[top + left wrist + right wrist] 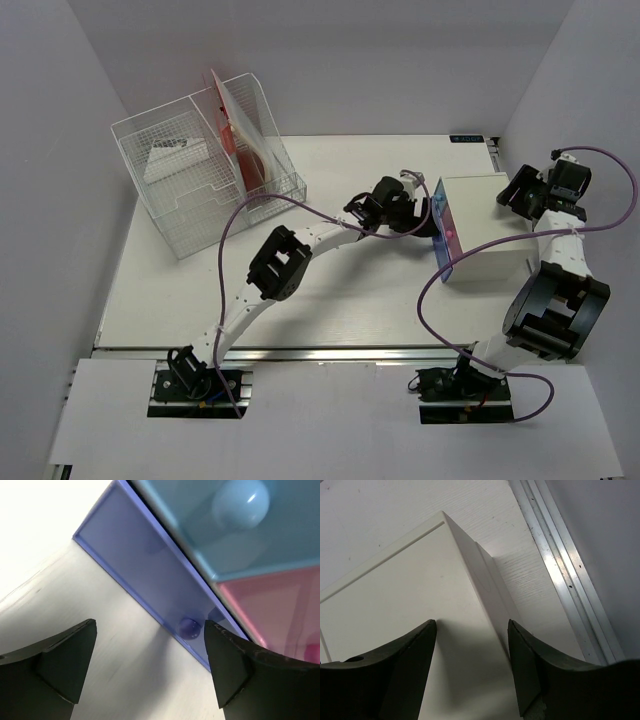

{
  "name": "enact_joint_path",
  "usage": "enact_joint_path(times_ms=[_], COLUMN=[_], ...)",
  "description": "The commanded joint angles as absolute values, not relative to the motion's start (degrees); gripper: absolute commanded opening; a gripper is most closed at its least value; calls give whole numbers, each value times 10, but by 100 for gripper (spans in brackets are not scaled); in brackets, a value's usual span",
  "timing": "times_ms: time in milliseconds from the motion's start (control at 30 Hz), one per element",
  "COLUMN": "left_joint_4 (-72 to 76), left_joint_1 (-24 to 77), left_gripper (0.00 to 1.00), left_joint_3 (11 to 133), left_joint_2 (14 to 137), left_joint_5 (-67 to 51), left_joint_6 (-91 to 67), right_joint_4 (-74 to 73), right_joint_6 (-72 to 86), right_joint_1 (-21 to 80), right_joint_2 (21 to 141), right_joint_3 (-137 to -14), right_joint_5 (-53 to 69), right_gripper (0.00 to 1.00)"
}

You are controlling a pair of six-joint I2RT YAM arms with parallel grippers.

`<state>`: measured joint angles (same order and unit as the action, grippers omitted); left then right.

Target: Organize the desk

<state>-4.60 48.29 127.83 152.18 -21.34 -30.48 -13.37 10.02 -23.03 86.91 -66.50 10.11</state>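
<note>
black fingers point(60, 665) of the left hand point(150, 627) fill the bottom of its own view, spread wide and holding nothing. between them, close to the right finger, is a little purple knob point(189, 628) on the purple drawer point(145, 565). past it are a blue drawer point(280, 535) with a round blue knob point(241, 502) and a pink drawer point(275, 605). i think the hand is lined up like this so it can pinch the knob or push the drawer in, as the purple drawer looks like it sticks out a bit. from above, the left hand point(405, 210) reaches to the left face of the small white drawer box point(490, 230), which sits on the right side of the counter point(330, 290). the right hand point(525, 192) is at the far right corner of that box. in its own view its fingers point(405, 665) are spread too, one on each side of the box's edge, gripping nothing. i cannot tell if they touch the box. i think it is there to keep the box from sliding when the drawer moves. the counter is the big white top in the middle of the top view, with a silver rail point(330, 352) along its near edge. at its far left stands a wire file holder point(170, 190) with a red folder point(240, 140) in it, well apart from both hands.
</note>
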Motion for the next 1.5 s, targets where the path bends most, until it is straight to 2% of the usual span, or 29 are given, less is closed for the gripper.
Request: enact_joint_path(times_ms=[0, 167, 333, 400, 500, 567, 600, 633, 700, 800, 900, 933, 1067, 1167, 1233, 1300, 1467], left_joint_4=[-12, 20, -21, -42, -76, -76, -95, -108, -174, -278, -370, -382, -436, -487, -512, -531, -541], left_joint_1=[497, 506, 505, 499, 476, 449, 440, 432, 415, 412, 410, 407, 349, 313, 305, 292, 274], left_gripper=[98, 98, 98, 98, 98, 98, 98, 98, 98, 98, 98, 98, 98, 98, 98, 98, 98], left_joint_3=[1327, 1350, 1325, 1275, 1193, 1147, 1117, 1105, 1084, 1066, 1008, 951, 801, 717, 685, 658, 656], left_joint_2=[1547, 1571, 1537, 1486, 1396, 1317, 1291, 1265, 1188, 1080, 991, 923, 748, 633, 587, 543, 537], left_joint_5=[-214, -187, -147, -129, -94, -93, -89, -81, -29, 81, 154, 183, 244, 296, 322, 340, 329], left_joint_6=[-345, -373, -363, -352, -336, -327, -322, -306, -284, -249, -250, -252, -307, -344, -362, -366, -373], right_joint_4=[-156, -156, -159, -173, -205, -236, -245, -261, -273, -298, -294, -289, -290, -273, -262, -271, -249], right_joint_6=[122, 126, 127, 124, 117, 116, 114, 113, 108, 110, 130, 130, 119, 174, 199, 223, 237], right_joint_1=[-221, -221, -221, -221, -221, -221, -221, -221, -221, -221, -207, -194, 5, 115, 189, 219, 235], right_joint_2=[875, 870, 870, 875, 892, 900, 907, 909, 905, 875, 805, 786, 698, 636, 593, 574, 563], right_joint_3=[-636, -634, -652, -678, -762, -840, -865, -889, -946, -967, -906, -882, -772, -663, -588, -556, -489], right_joint_5=[145, 140, 130, 111, 73, 55, 41, 33, 22, 53, 89, 83, -41, -37, -96, -126, -46], right_gripper=[64, 63, 64, 64, 71, 78, 87, 89, 89, 89, 89, 89, 89, 89, 89, 89, 89])
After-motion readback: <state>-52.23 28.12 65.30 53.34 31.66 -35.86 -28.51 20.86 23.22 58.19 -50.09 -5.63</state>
